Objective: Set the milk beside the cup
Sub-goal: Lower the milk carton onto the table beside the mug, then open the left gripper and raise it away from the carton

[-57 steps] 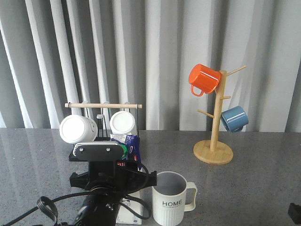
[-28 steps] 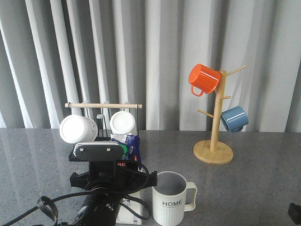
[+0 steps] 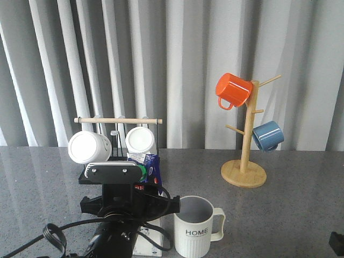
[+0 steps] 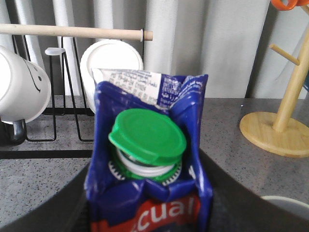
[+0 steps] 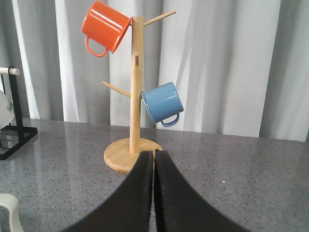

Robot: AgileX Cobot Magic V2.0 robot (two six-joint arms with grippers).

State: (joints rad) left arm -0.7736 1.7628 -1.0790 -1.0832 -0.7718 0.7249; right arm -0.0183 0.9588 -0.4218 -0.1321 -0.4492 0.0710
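The milk [image 3: 152, 167], a blue carton with a green cap [image 4: 147, 135] and a red label, stands upright at the front of the table, just left of the cup. My left gripper [image 4: 149, 215] is shut on the milk, one dark finger along each side of the carton. Seen from the front, the left arm [image 3: 115, 209] hides most of the carton. The cup [image 3: 194, 232] is a white ribbed mug marked "HOME" with its handle to the right; its rim [image 4: 287, 203] shows in the left wrist view. My right gripper [image 5: 154, 159] is shut on nothing and faces the mug tree.
A wooden mug tree [image 3: 244, 172] stands at the back right with an orange mug [image 3: 233, 90] and a blue mug [image 3: 267, 135]. Behind the milk, a black rack with a wooden rod [image 3: 118, 120] holds two white mugs [image 3: 88, 147]. A curtain closes off the back.
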